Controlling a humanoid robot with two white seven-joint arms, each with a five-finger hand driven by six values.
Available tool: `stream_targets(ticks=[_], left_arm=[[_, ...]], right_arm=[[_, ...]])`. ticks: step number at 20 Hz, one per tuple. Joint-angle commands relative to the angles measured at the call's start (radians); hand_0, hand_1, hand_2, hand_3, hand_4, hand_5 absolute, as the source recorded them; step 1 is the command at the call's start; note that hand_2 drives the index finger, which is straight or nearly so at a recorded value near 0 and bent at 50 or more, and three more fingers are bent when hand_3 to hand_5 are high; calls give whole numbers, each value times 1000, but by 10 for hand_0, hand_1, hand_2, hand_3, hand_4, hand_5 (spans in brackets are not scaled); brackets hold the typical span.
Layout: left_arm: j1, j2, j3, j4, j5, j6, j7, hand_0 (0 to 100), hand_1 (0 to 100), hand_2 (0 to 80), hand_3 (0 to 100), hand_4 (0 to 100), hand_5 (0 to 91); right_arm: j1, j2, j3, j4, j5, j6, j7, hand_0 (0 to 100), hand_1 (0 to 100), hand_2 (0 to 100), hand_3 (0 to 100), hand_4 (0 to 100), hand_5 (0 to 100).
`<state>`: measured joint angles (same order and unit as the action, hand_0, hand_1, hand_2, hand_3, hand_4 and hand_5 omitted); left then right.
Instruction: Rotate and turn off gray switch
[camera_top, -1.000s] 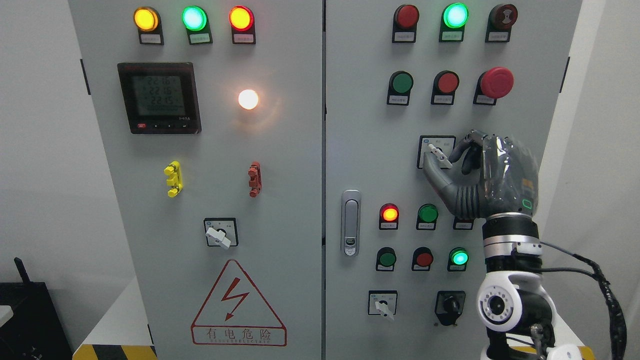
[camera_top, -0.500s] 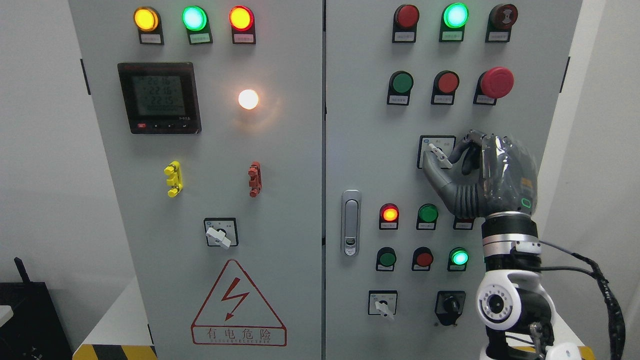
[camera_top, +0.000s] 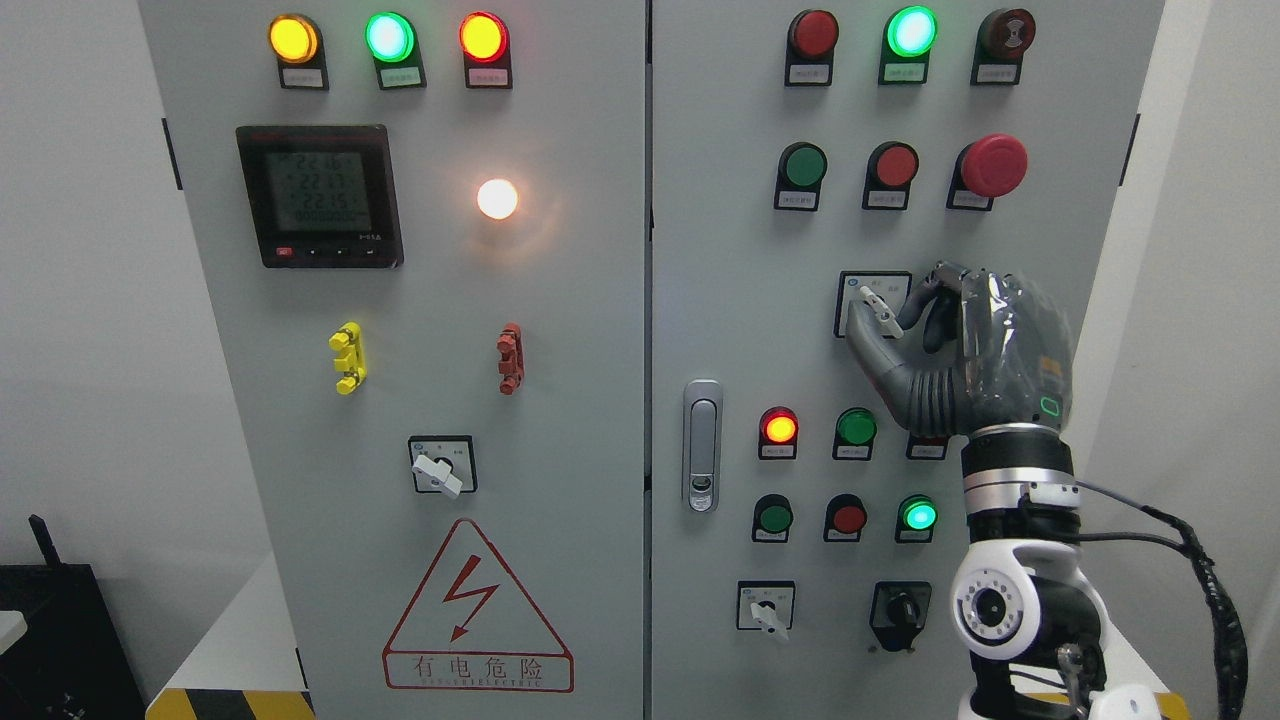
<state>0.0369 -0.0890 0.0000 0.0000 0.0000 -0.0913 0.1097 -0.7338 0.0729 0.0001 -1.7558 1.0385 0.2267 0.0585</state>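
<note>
Rising from the lower right, the right arm's white wrist joint (camera_top: 1020, 610) sits nearest the camera, with the dark right hand (camera_top: 965, 355) above it. Its fingers (camera_top: 920, 295) and thumb pinch the gray switch (camera_top: 880, 309), whose pale lever tilts up to the left on a square plate on the right cabinet door (camera_top: 720, 300). Just below the hand glow a red lamp (camera_top: 779, 428) and a green button (camera_top: 856, 427). Farther left, a door handle (camera_top: 702, 445) stands upright.

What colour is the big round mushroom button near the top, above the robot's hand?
The big mushroom button is red. The head view shows it clearly, above the right hand.
</note>
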Motion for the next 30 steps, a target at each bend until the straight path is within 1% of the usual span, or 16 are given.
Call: stream_targets(ticks=[1,7,22,30], left_arm=[[1,0,32,23,-8,-1,1,120,389,0,0,0,0],[0,0,32,23,-8,1,1,120,389,0,0,0,0],[0,0,32,23,-8,1,-1,120,389,0,0,0,0],[0,0,31,23,-8,1,-1,120,389,0,0,0,0]], right_arm=[[-1,2,0,7,0,0,0,451,433,735,964,879,1000],[-1,2,0,7,-2,0,-2,477,418,746,978,884,1000],[-7,4,8,12,-5,0,0,502,401,760,990,889,1000],[-9,4,9,15,-6,-1,1,529,363,767,996,892,1000]])
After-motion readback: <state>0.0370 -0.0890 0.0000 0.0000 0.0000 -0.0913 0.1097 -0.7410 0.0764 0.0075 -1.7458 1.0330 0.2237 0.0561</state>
